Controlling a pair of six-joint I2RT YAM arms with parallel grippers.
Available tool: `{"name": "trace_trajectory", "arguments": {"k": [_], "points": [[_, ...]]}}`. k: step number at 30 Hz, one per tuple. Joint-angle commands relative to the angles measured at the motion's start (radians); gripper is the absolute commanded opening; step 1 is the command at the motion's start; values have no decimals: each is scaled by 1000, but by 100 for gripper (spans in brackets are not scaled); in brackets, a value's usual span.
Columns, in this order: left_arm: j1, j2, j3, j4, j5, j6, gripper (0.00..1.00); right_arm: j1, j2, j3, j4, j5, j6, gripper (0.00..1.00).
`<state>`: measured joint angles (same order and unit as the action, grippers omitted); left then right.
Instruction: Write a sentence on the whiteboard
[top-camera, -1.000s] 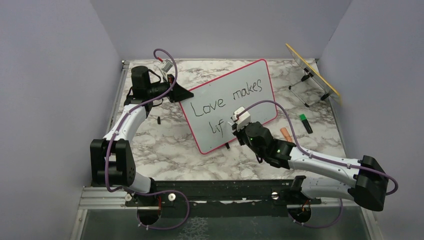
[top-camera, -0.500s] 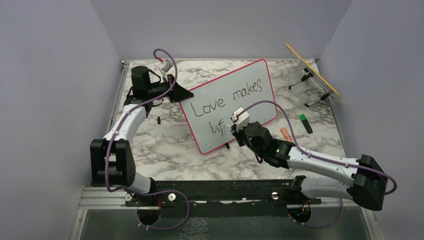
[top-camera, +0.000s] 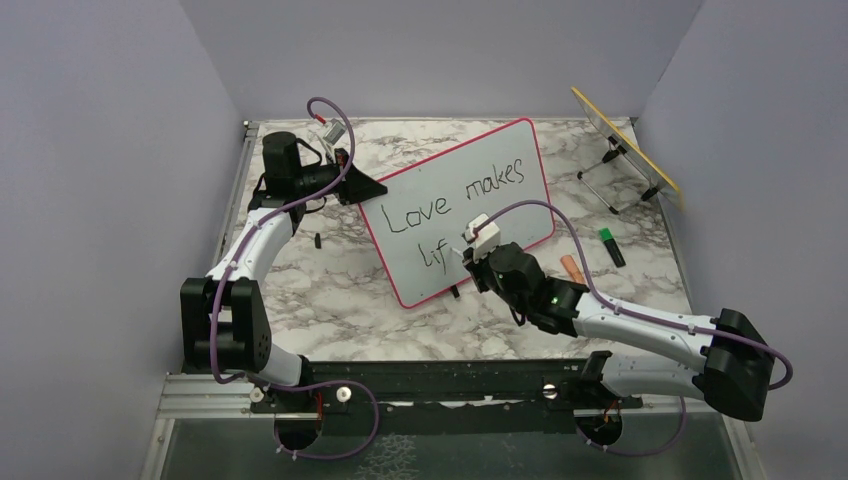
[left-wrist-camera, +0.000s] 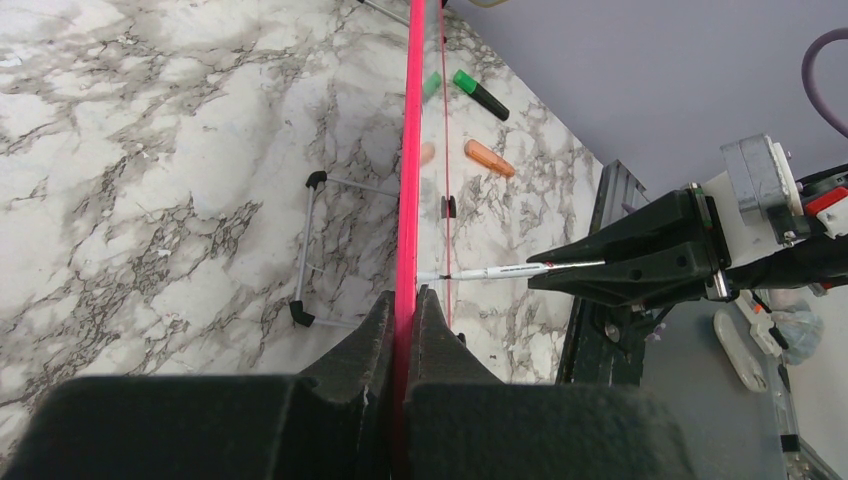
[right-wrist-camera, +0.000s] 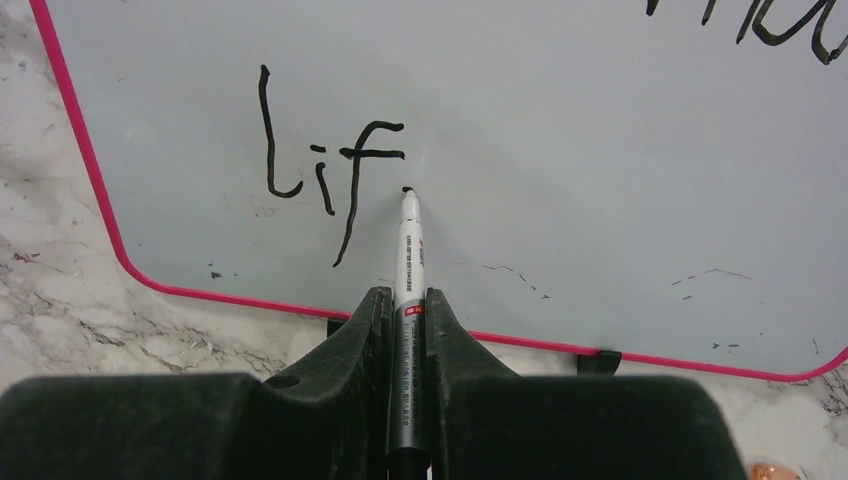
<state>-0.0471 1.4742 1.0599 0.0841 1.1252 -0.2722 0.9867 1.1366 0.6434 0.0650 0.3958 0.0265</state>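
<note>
Two closed grips: left gripper (left-wrist-camera: 405, 300) pinches the pink-framed whiteboard (left-wrist-camera: 407, 150); right gripper (right-wrist-camera: 405, 305) holds a slim white marker (right-wrist-camera: 408, 235) touching just right of black "lif" (right-wrist-camera: 325, 170)

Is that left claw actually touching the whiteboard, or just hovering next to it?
Touching. The left wrist view shows the left gripper shut on the whiteboard at its pink edge, a finger pressed against each side with no gap.
</note>
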Motion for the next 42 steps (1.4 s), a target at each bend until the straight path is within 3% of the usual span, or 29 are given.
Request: {"name": "trace_trajectory", "arguments": {"k": [1, 18, 42], "points": [[-3, 46, -20, -83, -96, 66, 0, -18, -10, -13, -8, 51, 0, 1], [-2, 49, -20, -83, -95, 66, 0, -34, -9, 1, 16, 93, 4, 1], [-3, 47, -18, -83, -93, 67, 0, -36, 23, 24, 87, -19, -5, 1]]}}
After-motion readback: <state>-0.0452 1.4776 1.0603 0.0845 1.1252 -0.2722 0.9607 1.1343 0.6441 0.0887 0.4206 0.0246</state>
